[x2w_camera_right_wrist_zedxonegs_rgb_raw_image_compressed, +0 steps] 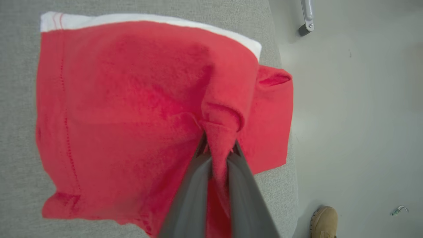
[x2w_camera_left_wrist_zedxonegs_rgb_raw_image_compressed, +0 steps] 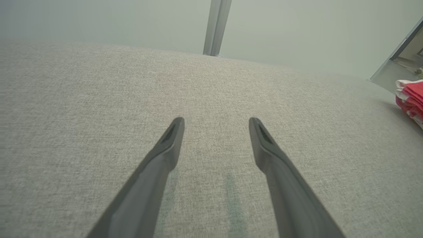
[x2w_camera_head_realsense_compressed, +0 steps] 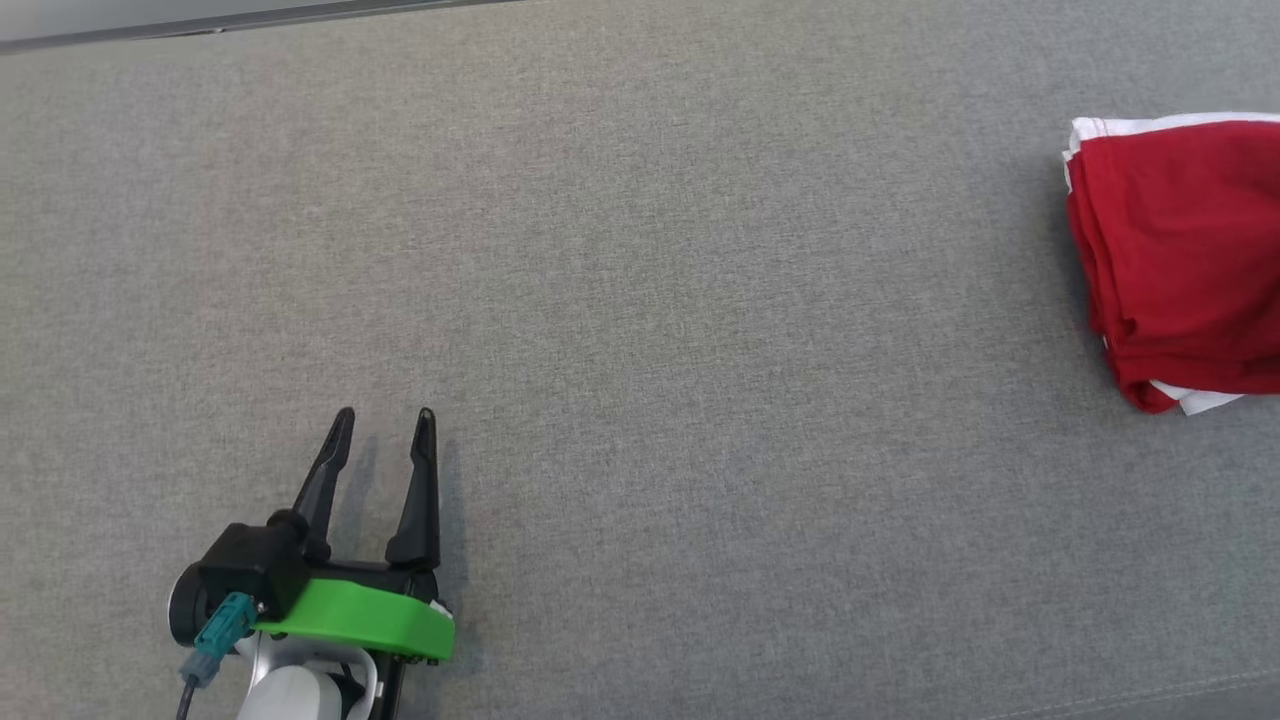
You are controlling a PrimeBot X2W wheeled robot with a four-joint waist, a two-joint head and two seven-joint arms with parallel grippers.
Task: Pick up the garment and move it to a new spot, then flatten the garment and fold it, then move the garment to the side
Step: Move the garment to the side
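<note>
Already folded, the garment point(x2w_camera_head_realsense_compressed: 1180, 260) lies at the right edge of the worktop point(x2w_camera_head_realsense_compressed: 640, 300), a red bundle of several layers with a white band along its far side and a white corner peeping out at the near side. From the right wrist view it reads as a rough, nearly square rectangle, so no long axis stands out. Its top layer is smooth toward the left and rucked into a raised ridge toward the right.

That ridge is what the right hand point(x2w_camera_right_wrist_zedxonegs_rgb_raw_image_compressed: 218, 147) has. Its fingers are drawn narrow and pinch a fold of the red cloth between them, on the part of the garment nearest the worktop's edge. A flap of the garment reaches out to that edge or a little over it; I cannot tell which. Beyond the garment on that side is pale floor point(x2w_camera_right_wrist_zedxonegs_rgb_raw_image_compressed: 357, 115), with the toe of a person's shoe point(x2w_camera_right_wrist_zedxonegs_rgb_raw_image_compressed: 324, 219) near it.

Well apart from the garment, far to its left, the left hand point(x2w_camera_head_realsense_compressed: 385, 412) hovers over bare worktop, fingers spread wide and holding nothing.

So the right arm is the one on the job. By my reading the garment is in its last step, set aside, and what remains is to let go without dragging the pinched fold up and spoiling the stack.
</note>
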